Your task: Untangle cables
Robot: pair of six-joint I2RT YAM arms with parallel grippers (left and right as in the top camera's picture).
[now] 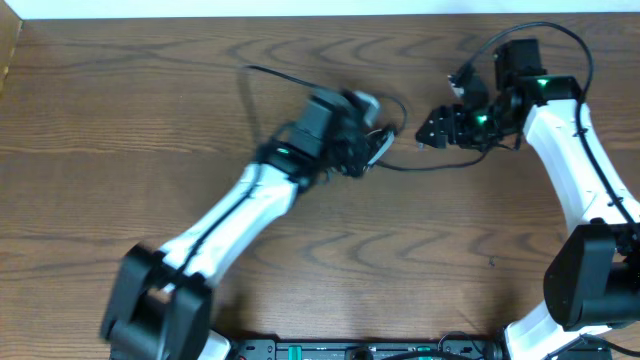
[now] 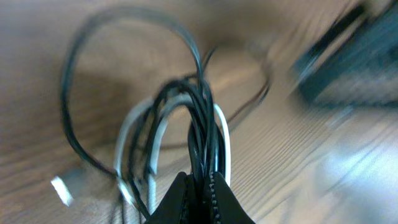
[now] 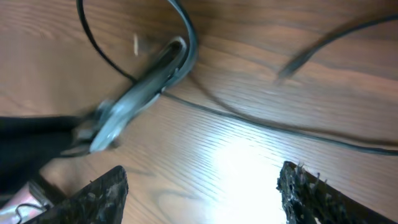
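Cables [image 2: 204, 130], black and white loops: pinched in the left gripper [image 2: 199, 190]. Right gripper [image 3: 202, 190]: jaws apart, over wooden table [image 3: 249, 158].

The dark wood-grain tabletop [image 1: 110, 130] lies below the cables [image 1: 395, 165]. One black strand [image 3: 261, 124] hangs above the wood just ahead of the right tool [image 3: 202, 186], crossing its front. A loose cable end [image 3: 292, 62] is farther ahead. Another black loop [image 2: 69, 118] spreads over the wood beyond the left tool [image 2: 199, 183].

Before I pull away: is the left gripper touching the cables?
Touching. The left wrist view shows the left gripper shut on the cables, with black and white strands pinched between its tips.
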